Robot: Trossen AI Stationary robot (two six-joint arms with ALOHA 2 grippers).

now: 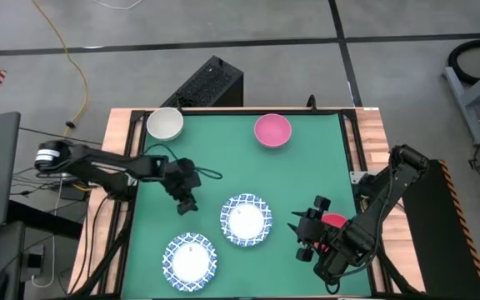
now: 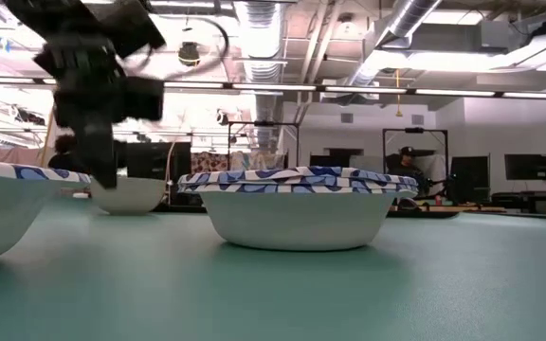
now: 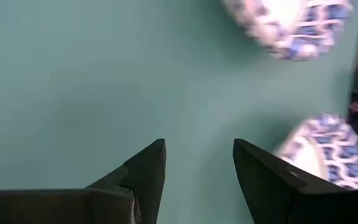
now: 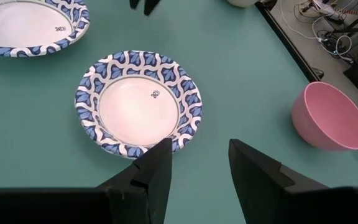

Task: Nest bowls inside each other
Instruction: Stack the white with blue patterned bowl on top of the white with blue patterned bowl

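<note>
Two blue-rimmed white bowls stand on the green mat, one at the middle [image 1: 246, 220] [image 4: 138, 102] and one near the front edge [image 1: 191, 257] [image 4: 33, 25]. A cream bowl [image 1: 164, 123] and a pink bowl [image 1: 272, 131] [image 4: 331, 118] stand along the far edge. A red bowl [image 1: 334, 221] is partly hidden behind my right arm. My left gripper [image 1: 187, 204] [image 3: 197, 180] hangs open over bare mat, left of the middle bowl. My right gripper [image 1: 301, 240] [image 4: 201, 168] stays open to the right of that bowl, above the mat.
Wooden table edges [image 1: 123, 125] frame the mat [image 1: 223, 167] on both sides. The mat between the far bowls and the near bowls is bare. A black box [image 1: 211, 83] stands beyond the far edge. In the low view a person [image 2: 408, 166] is in the room far behind the table.
</note>
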